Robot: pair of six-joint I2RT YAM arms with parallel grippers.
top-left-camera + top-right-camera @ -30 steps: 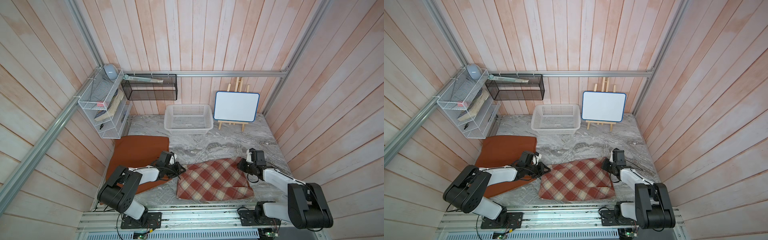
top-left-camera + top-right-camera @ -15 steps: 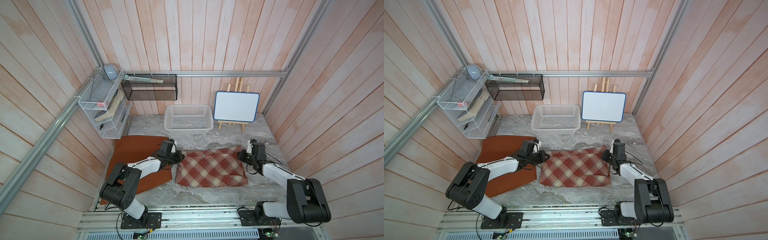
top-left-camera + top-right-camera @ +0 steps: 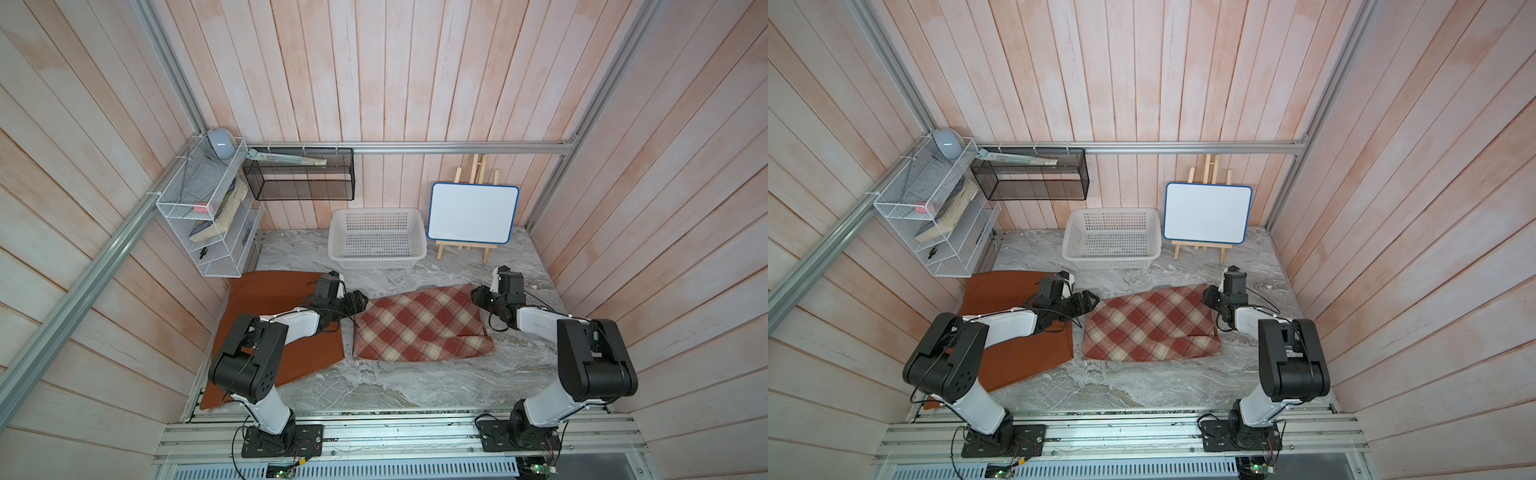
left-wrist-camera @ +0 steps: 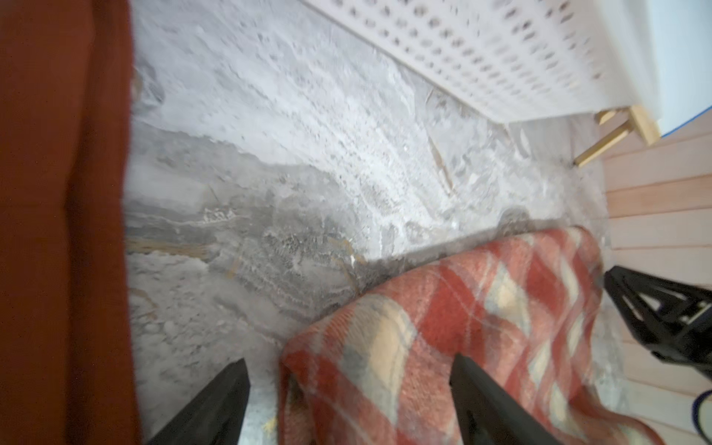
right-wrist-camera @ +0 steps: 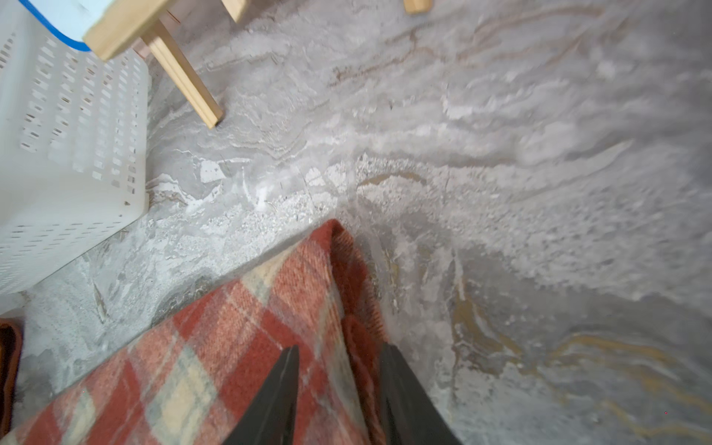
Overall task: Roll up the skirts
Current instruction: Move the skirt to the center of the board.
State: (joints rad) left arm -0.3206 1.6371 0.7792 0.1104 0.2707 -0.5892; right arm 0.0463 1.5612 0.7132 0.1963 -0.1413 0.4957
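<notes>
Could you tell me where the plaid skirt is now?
In both top views, the plaid skirt lies mid-table, in front of the white basket, right of the rust-orange skirt.

White basket point(image 3: 376, 262) on marble tabletop point(image 3: 374, 386), beyond and between left claw point(image 3: 360, 301) and right claw point(image 3: 476, 296). Whiteboard point(image 3: 473, 214) on wooden easel point(image 3: 443, 250) beyond right claw. Wire rack point(image 3: 199, 199) and black mesh bin point(image 3: 299, 185) up beyond left claw.

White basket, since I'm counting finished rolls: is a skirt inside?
No, the white basket is bare inside; the plaid skirt and rust-orange skirt lie on the tabletop.
</notes>
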